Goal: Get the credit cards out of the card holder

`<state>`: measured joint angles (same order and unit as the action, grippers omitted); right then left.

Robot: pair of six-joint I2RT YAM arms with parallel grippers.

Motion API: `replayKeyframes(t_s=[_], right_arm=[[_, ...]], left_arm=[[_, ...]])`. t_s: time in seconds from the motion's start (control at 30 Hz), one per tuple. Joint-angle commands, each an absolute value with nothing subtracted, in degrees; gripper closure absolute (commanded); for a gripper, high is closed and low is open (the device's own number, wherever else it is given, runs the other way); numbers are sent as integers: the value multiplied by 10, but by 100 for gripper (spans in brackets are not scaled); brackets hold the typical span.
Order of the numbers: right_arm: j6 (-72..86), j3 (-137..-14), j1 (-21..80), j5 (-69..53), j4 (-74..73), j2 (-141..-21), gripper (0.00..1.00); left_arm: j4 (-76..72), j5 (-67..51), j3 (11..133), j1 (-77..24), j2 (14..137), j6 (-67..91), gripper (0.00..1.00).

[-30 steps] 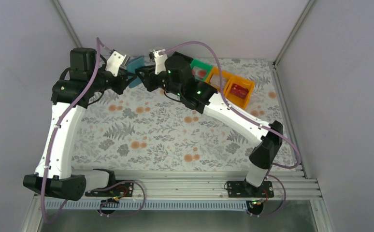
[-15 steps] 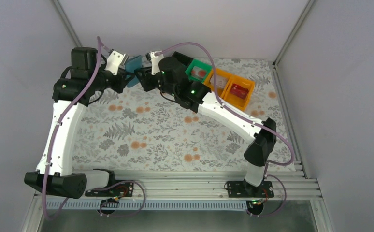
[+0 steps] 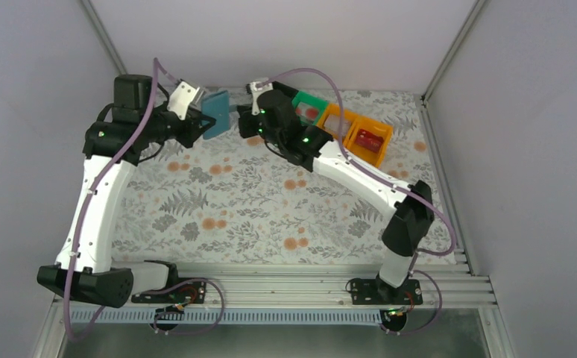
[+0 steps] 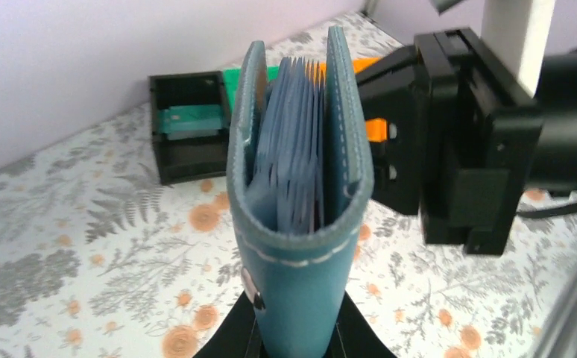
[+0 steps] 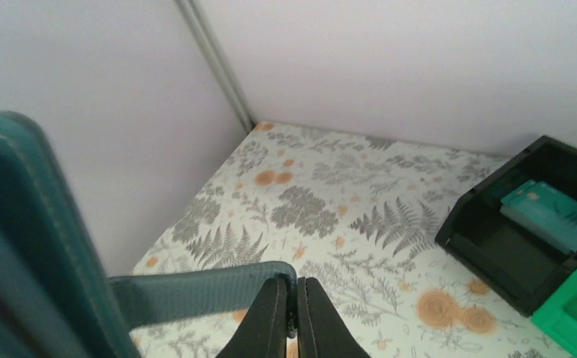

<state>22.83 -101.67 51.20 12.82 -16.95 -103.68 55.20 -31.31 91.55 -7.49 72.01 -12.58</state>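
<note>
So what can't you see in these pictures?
- Left wrist view: the card holder is up close; what its pockets hold can't be told.
- Top view: the right arm hides the black bin.
- Right wrist view: the right gripper has closed tips overlapping a teal flap; whether they pinch it is unclear.

Rig body: two arms, white shells, black joints.
Left arm (image 3: 98,201) and right arm (image 3: 360,175): white links, black joint housings, black bases bolted to the near aluminium rail (image 3: 270,287). A mauve cable (image 3: 84,216) runs along each. Green status lights (image 3: 306,137) at the joints. Right tool (image 5: 294,291): black tapered fingers.
</note>
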Motion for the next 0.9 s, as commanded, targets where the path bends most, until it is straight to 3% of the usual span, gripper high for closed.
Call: replayKeyframes(t_s=[0.0,0.07,0.17,0.23,0.4,0.5,0.7,0.87], right_arm=[[194,-913,427,94,-163,-963,96],[131,-878,393,-53,-149,-923,92],[28,-807,384,-183,-119,-856,62],[3,-755,381,-244,-94,-807,50],[31,-744,372,-354,-58,-773,34],[44,-784,365,-409,-55,-785,32],[49,-832,363,-461,-62,-808,38],[35,-853,367,-501,-70,-819,46]], left_arm=[[546,-362,913,-78,698,-148,98],[553,-381,909,-78,701,-163,98],[571,-439,906,-79,704,-205,98],[573,-460,905,-80,706,-217,98],[583,-515,926,-86,720,-247,98],[609,-553,940,-95,721,-286,98],[633,-659,943,-98,707,-331,98],[636,-679,936,-99,710,-336,98]])
